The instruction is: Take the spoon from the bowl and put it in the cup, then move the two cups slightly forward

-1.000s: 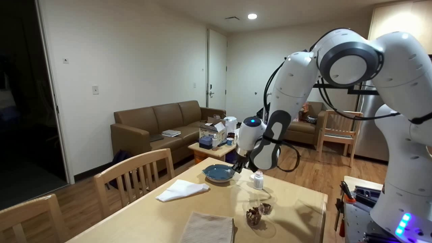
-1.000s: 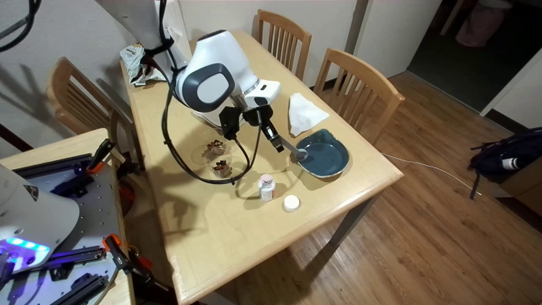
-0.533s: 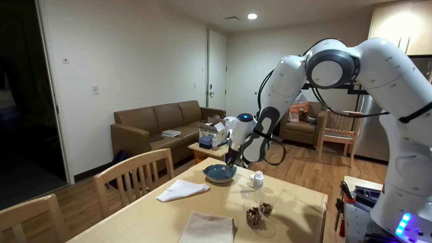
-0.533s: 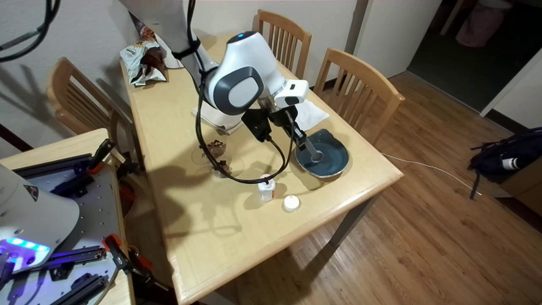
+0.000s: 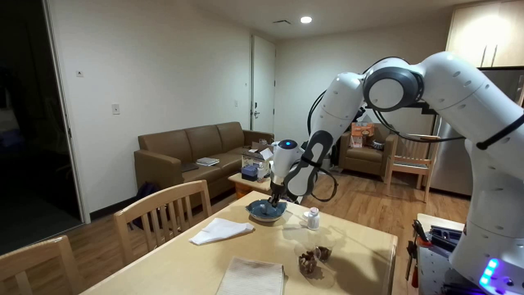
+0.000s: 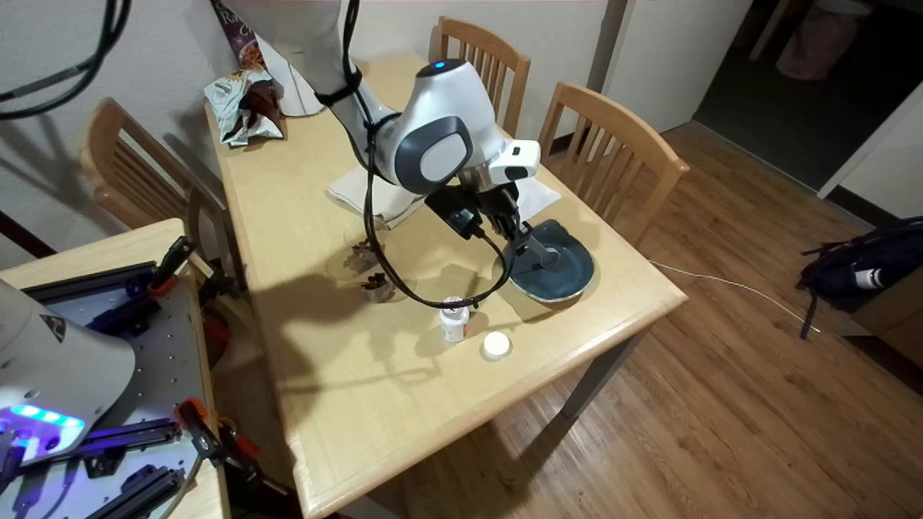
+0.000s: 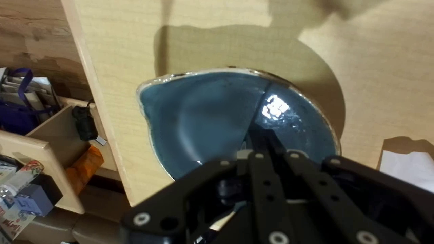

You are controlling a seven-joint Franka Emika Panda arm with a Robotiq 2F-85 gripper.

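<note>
- Spoon (image 6: pixel 549 257): head over the inside of the blue-teal spouted bowl (image 5: pixel 254 209). Change over the last second: head went from the cup-side rim toward the bowl's middle. Contact with the bowl floor: cannot tell.
- Robotiq gripper (image 5: pixel 273 201): above the right part of the bowl. Fingers pressed together, pinching the spoon's handle; spoon travelled with it, and the wrist now points more steeply down. Motion was away from the cups, so the carry looks not yet under way; perhaps a scoop or re-aim first (inference).
- Left clear cup (image 5: pixel 307 262): well apart from the bowl, dark brown chunks inside. No shift seen.
- White pill bottle (image 5: pixel 313 220): upright, beyond the cups, unmoved. A low return path could clip it (judgement).
- Right clear cup (image 5: pixel 324 253): just beside its mate, touching or not unclear; similar contents. No shift either, so the push forward appears outstanding. Which cup gets the spoon: task sentence does not say.
</note>
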